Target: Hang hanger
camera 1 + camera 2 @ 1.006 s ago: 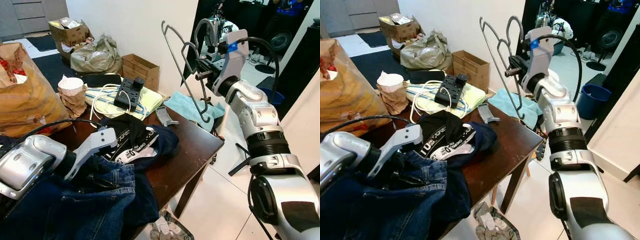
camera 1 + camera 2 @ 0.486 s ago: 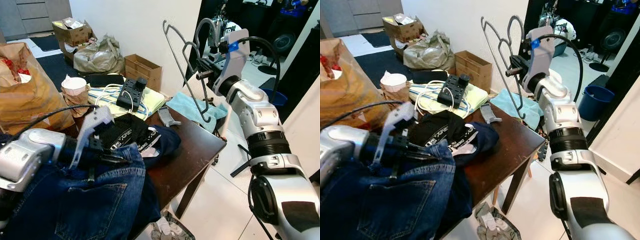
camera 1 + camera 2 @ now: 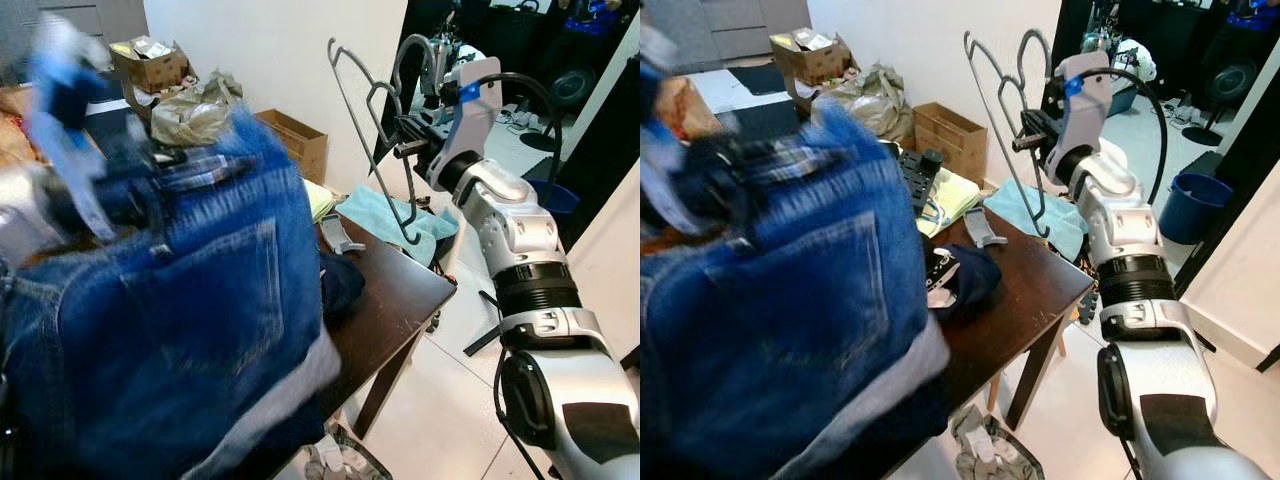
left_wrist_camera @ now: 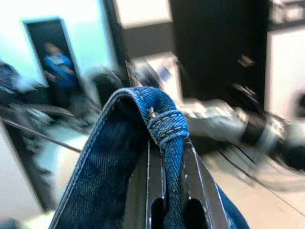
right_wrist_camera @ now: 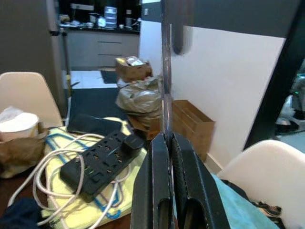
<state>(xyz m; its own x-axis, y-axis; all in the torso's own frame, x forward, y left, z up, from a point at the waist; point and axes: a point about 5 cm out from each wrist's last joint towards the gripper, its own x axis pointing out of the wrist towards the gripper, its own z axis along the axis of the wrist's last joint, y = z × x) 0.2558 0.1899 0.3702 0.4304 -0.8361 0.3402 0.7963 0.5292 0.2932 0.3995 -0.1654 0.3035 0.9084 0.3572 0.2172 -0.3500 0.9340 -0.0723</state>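
Right gripper (image 5: pixel 167 143) jaws clamped on the hanger (image 3: pixel 372 130), held upright; left gripper (image 4: pixel 167 157) pinches the jeans (image 3: pixel 190 300)

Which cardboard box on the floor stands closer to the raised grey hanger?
The small brown cardboard box against the white wall; the open cardboard box sits farther back. The hanger hangs above.

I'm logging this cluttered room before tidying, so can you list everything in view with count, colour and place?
jeans: one, blue, lifted over the table's left side
hanger: one, grey, held upright past the table's far edge
table: one, dark brown, centre
dark shirt: one, on the table
power strip: one, black with white cable, on a yellow cloth
teal cloth: one, behind the table
cardboard boxes: two, brown, by the wall
blue bin: one, right
left gripper: jaws clamp the jeans
right gripper: jaws clamp the hanger
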